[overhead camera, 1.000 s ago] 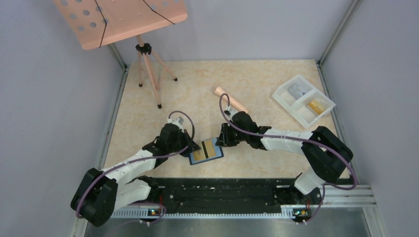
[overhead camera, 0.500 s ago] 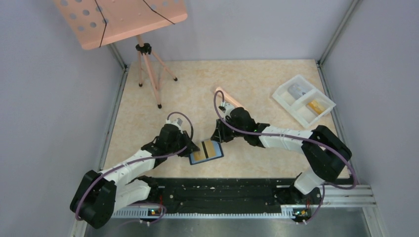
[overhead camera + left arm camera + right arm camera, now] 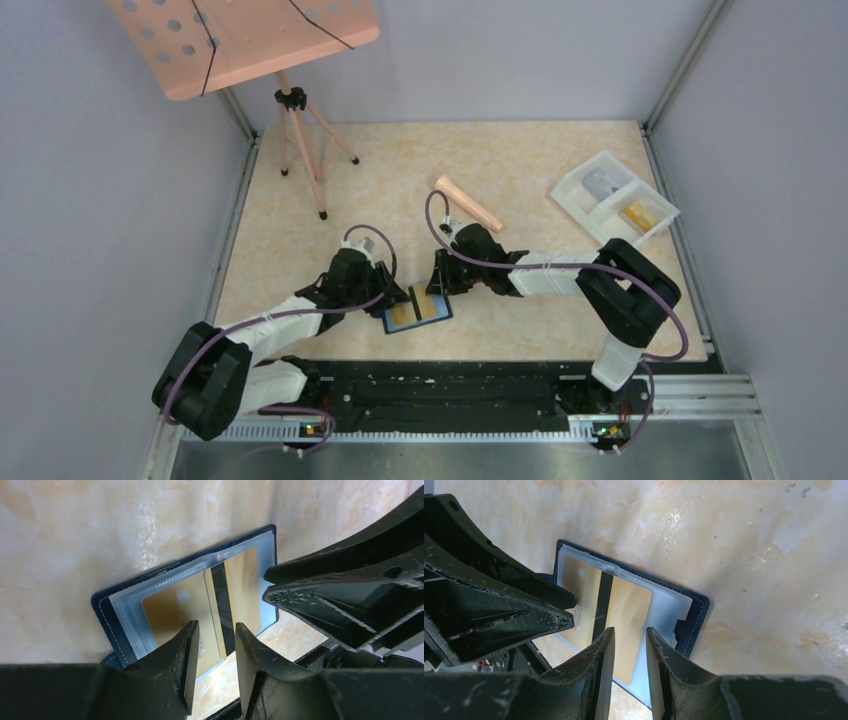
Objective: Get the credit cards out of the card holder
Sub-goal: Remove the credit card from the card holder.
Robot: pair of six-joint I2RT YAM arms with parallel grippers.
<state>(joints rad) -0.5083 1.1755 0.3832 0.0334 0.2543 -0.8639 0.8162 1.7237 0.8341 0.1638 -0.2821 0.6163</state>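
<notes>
Extraction is in hand; 1 dark navy folding card holder [image 3: 102, 611] lies open on the marbled beige counter [image 3: 75, 530], 2 thin tan-gold credit cards [image 3: 170, 610] in its pockets (1 shows a black stripe); the left claw [image 3: 215, 645] and right claw [image 3: 630, 642], 2 in all, hover slightly spread, pinching nothing; next, 1 should nip a card edge while the other pins the holder.

- The card holder [image 3: 104, 616], dark navy with clear pale-blue pockets, lies spread open and flat just beyond the black base rail [image 3: 440, 385], near its middle.
- Two tan-gold credit cards [image 3: 172, 612] sit side by side in it, one showing a black stripe.
</notes>
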